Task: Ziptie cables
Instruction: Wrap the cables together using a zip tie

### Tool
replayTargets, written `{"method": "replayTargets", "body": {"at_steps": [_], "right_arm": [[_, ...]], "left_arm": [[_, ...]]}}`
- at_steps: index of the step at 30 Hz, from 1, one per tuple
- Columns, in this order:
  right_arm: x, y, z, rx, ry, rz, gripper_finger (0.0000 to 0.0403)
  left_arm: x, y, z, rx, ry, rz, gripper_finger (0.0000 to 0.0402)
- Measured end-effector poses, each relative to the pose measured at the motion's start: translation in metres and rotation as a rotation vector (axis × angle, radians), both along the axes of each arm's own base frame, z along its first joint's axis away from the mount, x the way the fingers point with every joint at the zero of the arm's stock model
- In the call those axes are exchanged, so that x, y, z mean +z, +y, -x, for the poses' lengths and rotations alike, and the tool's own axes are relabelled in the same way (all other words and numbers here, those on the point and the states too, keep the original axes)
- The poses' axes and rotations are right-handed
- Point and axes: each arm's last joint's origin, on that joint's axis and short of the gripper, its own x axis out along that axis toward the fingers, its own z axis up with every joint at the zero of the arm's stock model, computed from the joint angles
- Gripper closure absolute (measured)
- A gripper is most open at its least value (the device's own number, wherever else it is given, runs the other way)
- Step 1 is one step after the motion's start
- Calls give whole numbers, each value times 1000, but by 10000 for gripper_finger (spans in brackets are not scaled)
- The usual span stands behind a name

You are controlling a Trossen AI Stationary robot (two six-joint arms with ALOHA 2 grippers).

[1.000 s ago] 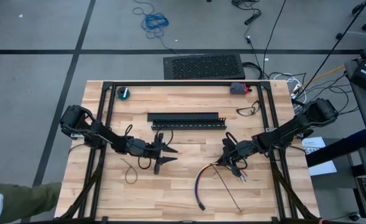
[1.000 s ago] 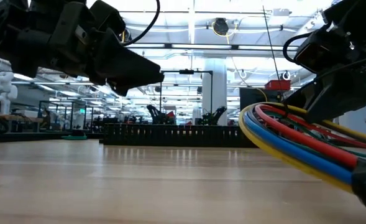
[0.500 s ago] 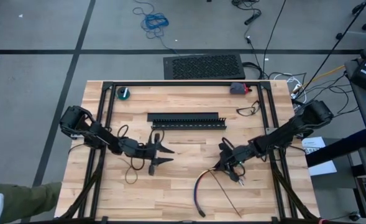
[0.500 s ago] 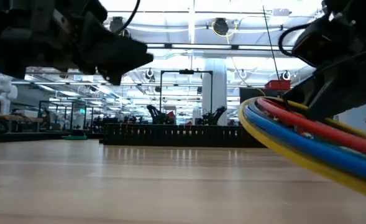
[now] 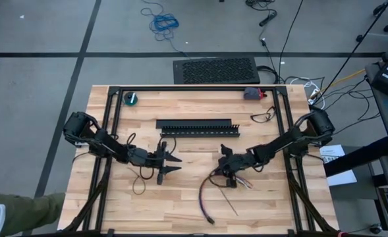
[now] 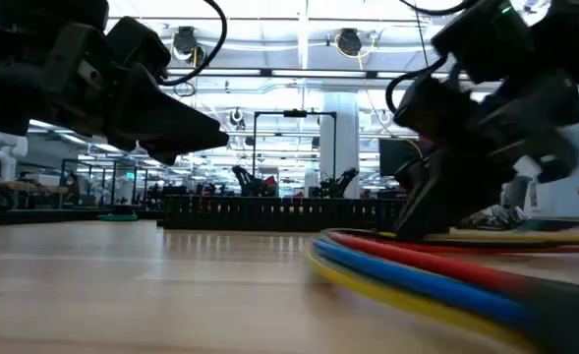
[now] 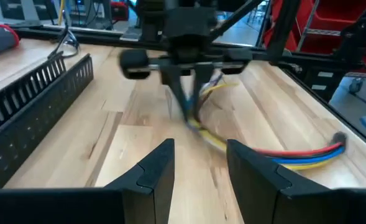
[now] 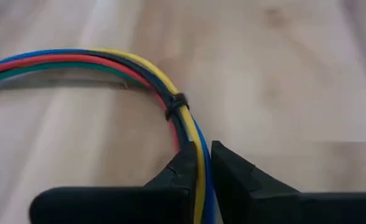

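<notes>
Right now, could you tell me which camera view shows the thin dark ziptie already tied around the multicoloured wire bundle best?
The right wrist view: the thin dark ziptie wraps the multicoloured wire bundle just beyond the right gripper, whose fingers pinch the wires. The high, low and left wrist views show the bundle, but that tie cannot be made out there.

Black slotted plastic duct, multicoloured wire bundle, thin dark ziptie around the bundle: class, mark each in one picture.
Black slotted plastic duct [image 5: 197, 127]: high view, middle of its length.
Multicoloured wire bundle [image 8: 77, 59]: right wrist view, on the curved run of wires.
Thin dark ziptie [image 8: 176, 104]: right wrist view, band wrapped around the wires.
</notes>
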Motion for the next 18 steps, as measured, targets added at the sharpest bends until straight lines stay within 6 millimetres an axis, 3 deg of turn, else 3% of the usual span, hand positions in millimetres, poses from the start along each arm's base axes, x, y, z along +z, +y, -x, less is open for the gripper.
{"method": "replayTargets", "body": {"at_steps": [7,18], "right_arm": [[-4,-26,7,-287,120,62,395],[29,-13,18,-189,34,68,383]], "left_arm": [[-1,-3,0,-12,12,-5,259],[-2,-8,3,-34,15,-5,259]]}}
